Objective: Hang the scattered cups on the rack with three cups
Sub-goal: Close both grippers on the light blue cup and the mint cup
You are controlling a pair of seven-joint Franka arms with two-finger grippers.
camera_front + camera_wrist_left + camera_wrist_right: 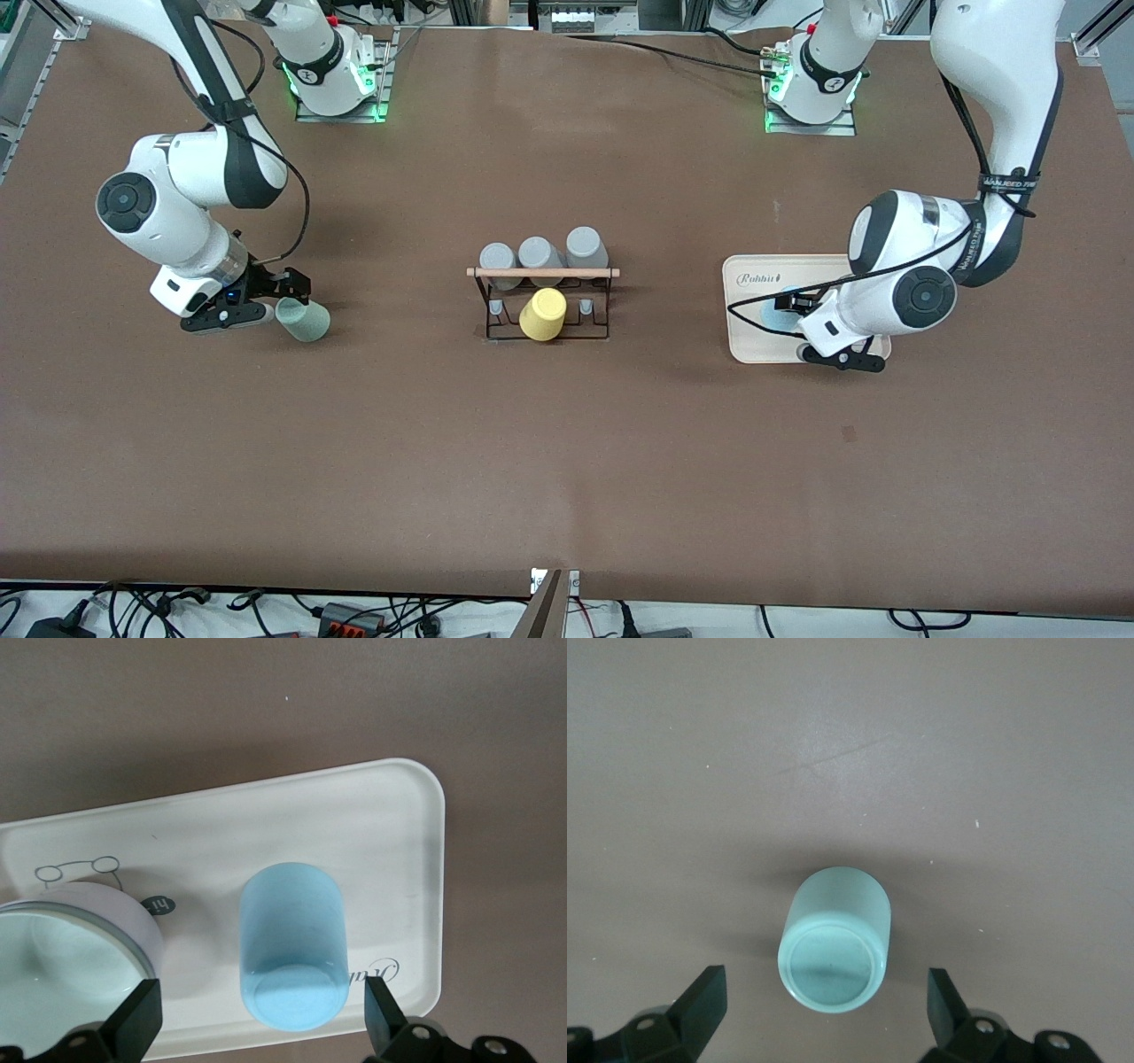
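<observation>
Only in wrist views: L gripper (pixel 261 1014) spread round blue cup (pixel 292 943), R gripper (pixel 824 1001) spread round green cup (pixel 833 941).

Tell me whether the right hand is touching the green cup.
Apart. In the right wrist view the right hand has its fingers spread wide, with bare table showing between each finger and the green cup standing upside down between them.
</observation>
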